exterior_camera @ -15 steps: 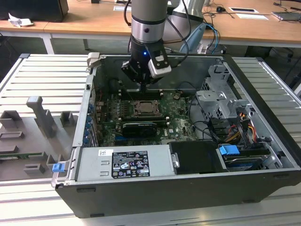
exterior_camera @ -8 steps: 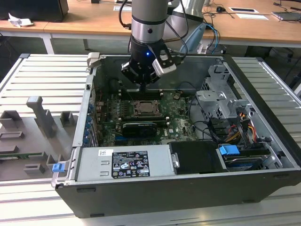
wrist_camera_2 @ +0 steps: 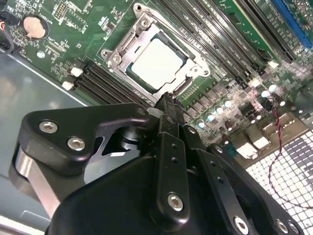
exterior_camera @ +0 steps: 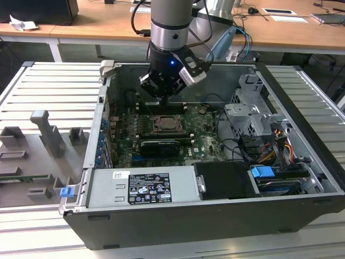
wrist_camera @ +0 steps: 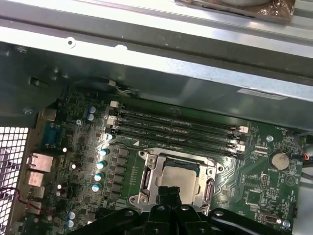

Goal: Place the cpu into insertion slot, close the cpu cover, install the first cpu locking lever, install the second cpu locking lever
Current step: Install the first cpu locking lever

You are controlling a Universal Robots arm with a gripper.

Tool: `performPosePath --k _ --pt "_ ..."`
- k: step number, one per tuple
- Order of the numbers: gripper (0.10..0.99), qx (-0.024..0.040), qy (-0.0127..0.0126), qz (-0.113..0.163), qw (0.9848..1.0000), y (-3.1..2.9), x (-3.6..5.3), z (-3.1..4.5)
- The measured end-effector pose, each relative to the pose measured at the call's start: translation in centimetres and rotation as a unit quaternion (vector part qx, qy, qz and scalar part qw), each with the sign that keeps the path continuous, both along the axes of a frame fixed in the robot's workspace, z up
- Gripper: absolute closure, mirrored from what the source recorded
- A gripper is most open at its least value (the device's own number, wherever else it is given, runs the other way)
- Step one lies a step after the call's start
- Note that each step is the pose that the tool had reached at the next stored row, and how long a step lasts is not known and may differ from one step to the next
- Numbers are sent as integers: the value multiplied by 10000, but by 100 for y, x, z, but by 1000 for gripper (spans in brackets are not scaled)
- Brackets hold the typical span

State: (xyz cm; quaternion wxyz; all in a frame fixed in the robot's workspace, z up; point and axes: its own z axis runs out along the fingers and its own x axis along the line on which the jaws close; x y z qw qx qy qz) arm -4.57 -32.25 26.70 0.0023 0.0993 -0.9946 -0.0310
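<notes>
Our pincer is clenched on nothing, its tips in the air above the cpu cover, which lies flat around the cpu. We judge that a misaimed push could skid off the metal and scrape the chip.

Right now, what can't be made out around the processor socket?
- Both wrist views: the cover's edge nearest the gripper, hidden by it.
- Exterior view: whether the chip is latched down, too small to tell.
- Exterior view: the board behind the arm, hidden by it.
</notes>
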Motion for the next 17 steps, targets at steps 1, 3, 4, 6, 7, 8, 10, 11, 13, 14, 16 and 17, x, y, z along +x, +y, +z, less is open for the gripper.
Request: performPosePath --k 1,3,4,6,7,8,10,11,13,14,16,17 --pt "980 0 -6 18 10000 0 -8 -1" --pt "980 0 -8 28 10000 -1 -34 -2" --pt "980 0 -8 28 10000 -1 -48 -2" --pt "980 4 -12 28 10000 -1 -88 -2" --pt "980 10 -16 27 10000 0 -123 -4" --pt "980 13 -18 28 10000 -1 -147 -5" --pt "980 14 -20 27 10000 0 -211 -6" --pt "980 15 -22 20 10000 0 -255 -11" --pt "980 15 -23 -73 10000 1 -258 -21" --pt "980 15 -24 -149 9999 2 -258 -27" --pt "980 14 -23 -237 9997 3 -267 -37" --pt "980 13 -24 -247 9997 3 -281 -39"
